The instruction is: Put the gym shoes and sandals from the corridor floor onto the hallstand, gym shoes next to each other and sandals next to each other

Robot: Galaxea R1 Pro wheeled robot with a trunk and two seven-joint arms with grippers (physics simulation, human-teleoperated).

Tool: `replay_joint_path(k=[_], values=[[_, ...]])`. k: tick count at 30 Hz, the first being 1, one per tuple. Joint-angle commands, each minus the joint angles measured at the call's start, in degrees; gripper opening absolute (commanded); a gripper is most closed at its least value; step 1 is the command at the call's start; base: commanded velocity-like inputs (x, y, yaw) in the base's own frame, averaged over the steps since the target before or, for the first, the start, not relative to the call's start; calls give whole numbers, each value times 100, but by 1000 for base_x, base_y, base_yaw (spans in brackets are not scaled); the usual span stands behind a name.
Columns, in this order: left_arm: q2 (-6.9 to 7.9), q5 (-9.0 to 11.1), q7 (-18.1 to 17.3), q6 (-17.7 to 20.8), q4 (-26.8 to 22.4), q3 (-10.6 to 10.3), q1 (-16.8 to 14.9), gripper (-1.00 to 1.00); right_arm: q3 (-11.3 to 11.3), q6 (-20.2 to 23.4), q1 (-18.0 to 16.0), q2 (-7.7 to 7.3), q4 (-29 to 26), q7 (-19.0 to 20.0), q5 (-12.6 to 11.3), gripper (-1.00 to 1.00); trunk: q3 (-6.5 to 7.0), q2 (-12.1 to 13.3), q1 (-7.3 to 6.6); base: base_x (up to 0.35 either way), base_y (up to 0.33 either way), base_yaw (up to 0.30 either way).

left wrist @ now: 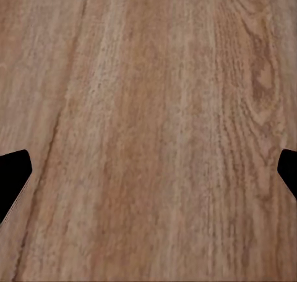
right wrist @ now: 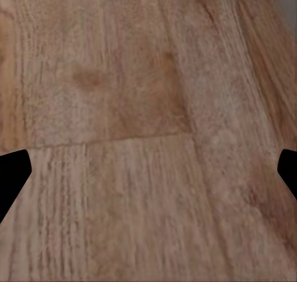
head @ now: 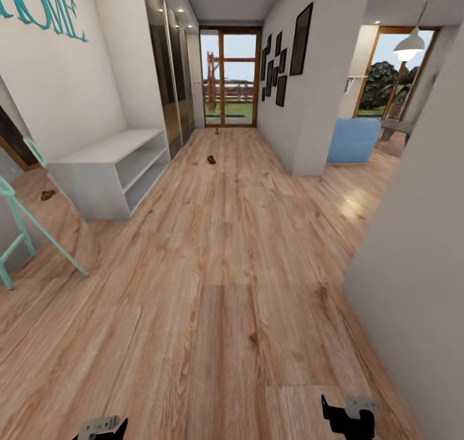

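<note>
Grippers: left gripper (left wrist: 148, 170) and right gripper (right wrist: 148, 170) both spread, empty.
Risk: sandal (head: 211, 159) far off. Low shelf unit (head: 106, 169) under "HOME" lettering is the hallstand.

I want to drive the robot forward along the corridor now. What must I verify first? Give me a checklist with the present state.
1. Left gripper open, nothing between the fingers: ok.
2. Right gripper open, nothing between the fingers: ok.
3. Corridor floor free up to the small brown object: ok.
4. That object is a sandal: cannot tell, too small.
5. Identity of the second small object near the glass door: cannot tell.
</note>
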Motion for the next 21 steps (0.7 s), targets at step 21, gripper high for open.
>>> replay_joint_path(k=[21], values=[[-136,-354,-44,7,194,-105,-8,100,-27,-29,-5,12,5,35,0,100,-5,-2,2,330,0,0]])
